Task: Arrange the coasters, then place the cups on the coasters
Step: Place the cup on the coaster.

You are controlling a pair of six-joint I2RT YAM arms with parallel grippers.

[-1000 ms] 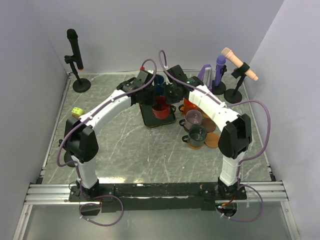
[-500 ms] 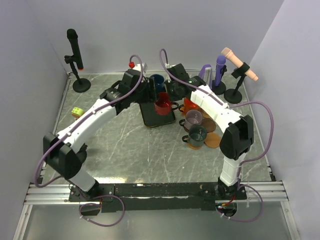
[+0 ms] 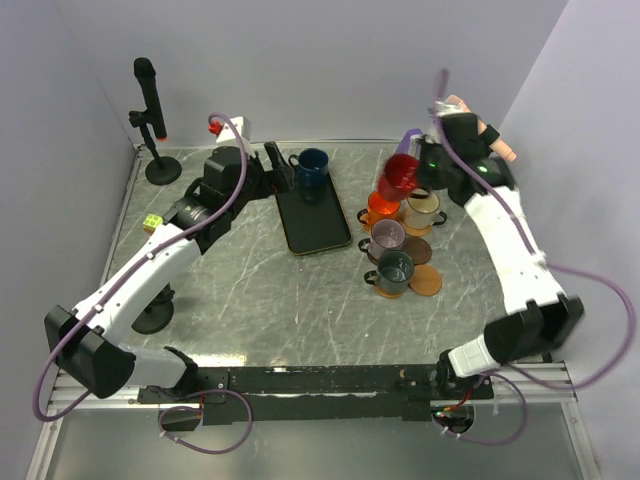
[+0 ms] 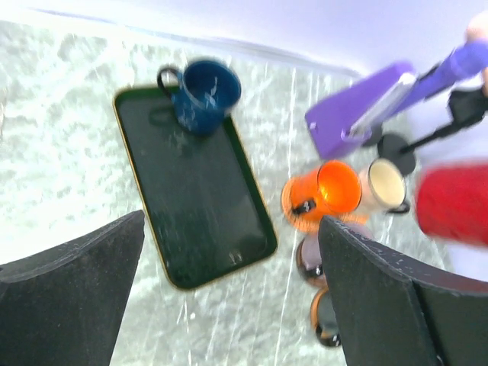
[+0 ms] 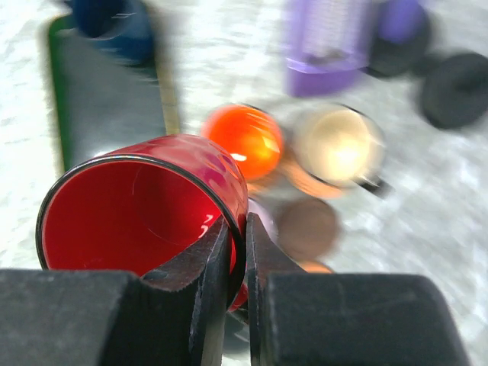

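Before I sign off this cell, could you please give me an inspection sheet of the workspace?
Surface: grey marbled table.
Job's things: navy cup on black tray; orange cup, cream cup, mauve cup, dark green cup clustered right of it; tan coaster bare; red cup held in air.
Clutter: small yellow-green object at left.
Grippers: left gripper open, empty; right gripper shut on red cup's rim.
Cables: purple cables loop off both arms, clear of cups.
Surroundings: black microphone on stand far left; plain walls.
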